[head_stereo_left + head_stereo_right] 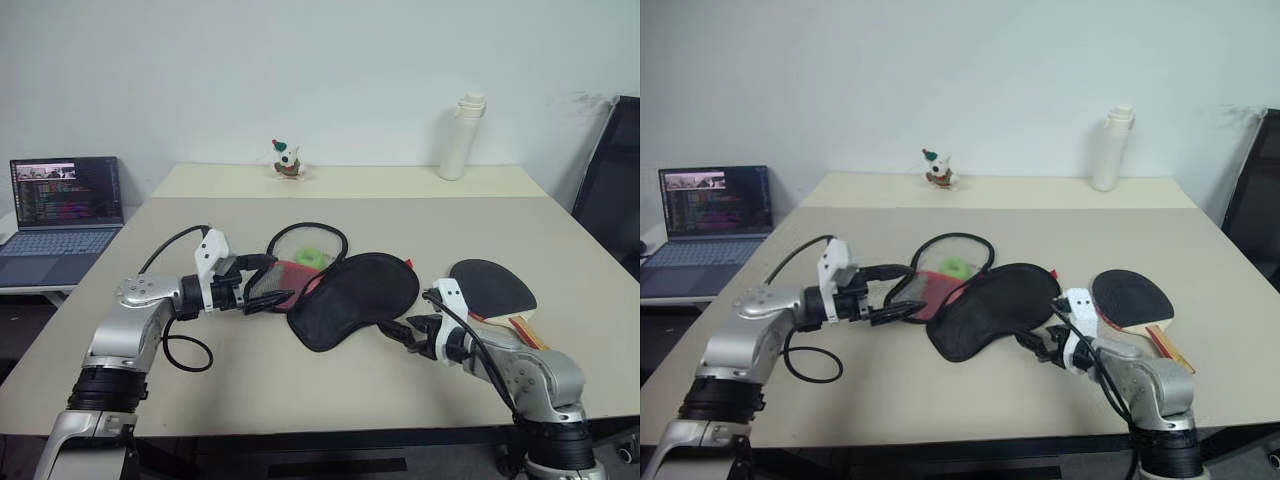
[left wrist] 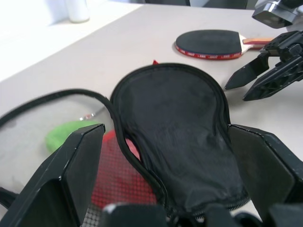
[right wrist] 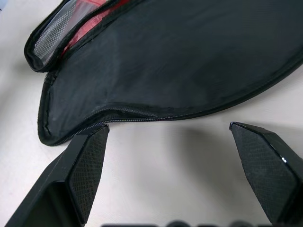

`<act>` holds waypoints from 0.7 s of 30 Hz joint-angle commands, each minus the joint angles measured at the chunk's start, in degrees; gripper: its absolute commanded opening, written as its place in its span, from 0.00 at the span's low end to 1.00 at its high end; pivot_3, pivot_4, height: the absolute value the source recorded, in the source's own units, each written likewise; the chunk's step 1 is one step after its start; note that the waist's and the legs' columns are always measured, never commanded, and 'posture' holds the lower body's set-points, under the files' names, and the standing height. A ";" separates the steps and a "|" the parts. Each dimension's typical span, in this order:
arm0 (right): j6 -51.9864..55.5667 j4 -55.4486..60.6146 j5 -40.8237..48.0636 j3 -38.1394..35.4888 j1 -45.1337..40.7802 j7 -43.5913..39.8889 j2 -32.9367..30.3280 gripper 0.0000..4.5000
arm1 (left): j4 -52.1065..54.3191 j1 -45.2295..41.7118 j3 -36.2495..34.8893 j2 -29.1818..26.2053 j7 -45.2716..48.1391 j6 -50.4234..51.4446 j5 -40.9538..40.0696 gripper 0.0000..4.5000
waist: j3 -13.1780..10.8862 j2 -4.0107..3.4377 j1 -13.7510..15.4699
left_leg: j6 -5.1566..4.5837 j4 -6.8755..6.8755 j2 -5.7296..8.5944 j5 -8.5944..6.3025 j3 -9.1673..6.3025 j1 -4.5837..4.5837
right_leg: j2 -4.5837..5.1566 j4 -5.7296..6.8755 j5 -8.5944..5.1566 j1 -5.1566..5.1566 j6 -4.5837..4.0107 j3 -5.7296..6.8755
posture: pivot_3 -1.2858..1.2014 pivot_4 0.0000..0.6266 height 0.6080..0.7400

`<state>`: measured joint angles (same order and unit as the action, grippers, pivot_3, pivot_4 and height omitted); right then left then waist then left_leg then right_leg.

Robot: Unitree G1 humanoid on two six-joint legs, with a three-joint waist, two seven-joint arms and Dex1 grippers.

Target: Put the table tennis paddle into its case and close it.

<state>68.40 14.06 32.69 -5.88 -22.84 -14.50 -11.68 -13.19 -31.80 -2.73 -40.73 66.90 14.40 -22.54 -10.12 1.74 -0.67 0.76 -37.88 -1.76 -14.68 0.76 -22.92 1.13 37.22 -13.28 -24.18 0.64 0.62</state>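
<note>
My left end effector [image 1: 268, 285] and right end effector [image 1: 403, 331] both stand wide open and empty, one at each side of the case [image 1: 350, 296]. To do this step well, I judge I should pin the case's narrow end with the left and slip one right finger under the loose black flap at the zip edge, lifting without dragging the pouch across the surface [image 1: 300, 380]. The case lies unzipped: black fabric, red mesh, a green ball inside it. The table tennis paddle [image 1: 492, 285] lies flat just beyond the case's right side, black face up, wooden handle pointing away from the case.
</note>
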 commanded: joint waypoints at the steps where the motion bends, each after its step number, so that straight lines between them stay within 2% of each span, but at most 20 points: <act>1: -0.34 -1.30 -0.17 0.78 -2.22 1.00 1.99 0.99 | 1.36 0.15 -1.18 -0.72 0.48 -0.94 -0.11 1.00 | 0.00 0.00 -0.03 | 0.00 0.00 0.00 0.00 -0.02 0.00 | 0.00 0.01 0.00 0.01 0.00 0.00 | 0.52 0.24 1.00; 6: -0.98 -3.85 -0.02 0.50 -4.24 2.08 5.45 0.99 | 3.07 1.27 -1.47 -1.35 0.77 0.63 -0.87 1.00 | 0.00 0.00 -0.37 | 0.00 -0.04 0.00 0.00 -0.02 0.03 | 0.01 0.06 -0.02 0.02 0.04 0.00 | 0.52 0.24 1.00; 10: -2.42 -7.74 -0.20 0.04 -8.38 4.69 11.56 0.99 | 6.38 4.06 -1.66 -4.59 4.46 5.30 -3.17 1.00 | 0.00 0.00 -1.28 | 0.00 -0.03 -0.02 0.00 -0.01 0.05 | 0.00 0.16 -0.01 -0.02 0.03 -0.02 | 0.52 0.24 1.00; 17: -3.45 -9.92 -0.58 0.04 -10.06 6.24 15.12 0.99 | 10.70 6.63 -2.21 -9.14 8.85 9.96 -5.82 1.00 | -0.01 -0.01 -0.89 | 0.00 -0.02 -0.06 0.00 -0.15 0.04 | 0.06 0.44 -0.12 -0.11 -0.14 0.03 | 0.52 0.24 1.00; 19: -3.56 -10.20 -0.60 0.24 -10.08 6.37 15.40 0.91 | 10.31 6.63 -2.32 -9.93 9.38 9.85 -5.61 1.00 | -0.01 -0.01 -0.93 | 0.00 -0.05 -0.06 0.00 -0.15 0.05 | 0.09 0.47 -0.22 -0.10 0.02 0.03 | 0.52 0.24 1.00; 21: -3.20 -10.22 -0.43 0.16 -10.01 6.37 15.36 0.78 | 10.14 6.64 -2.38 -10.40 9.65 9.73 -5.41 1.00 | -0.01 -0.01 -0.95 | 0.00 -0.05 -0.06 0.00 -0.12 0.07 | 0.09 0.49 -0.27 -0.10 0.10 0.01 | 0.52 0.24 1.00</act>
<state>65.71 2.86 32.01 -5.57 -31.91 -8.28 3.38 -4.67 -24.68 -3.33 -49.98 75.82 24.45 -27.07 -10.13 1.73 -1.62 0.76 -37.93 -1.82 -14.67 0.64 -22.84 1.23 37.72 -13.55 -24.28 0.73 0.64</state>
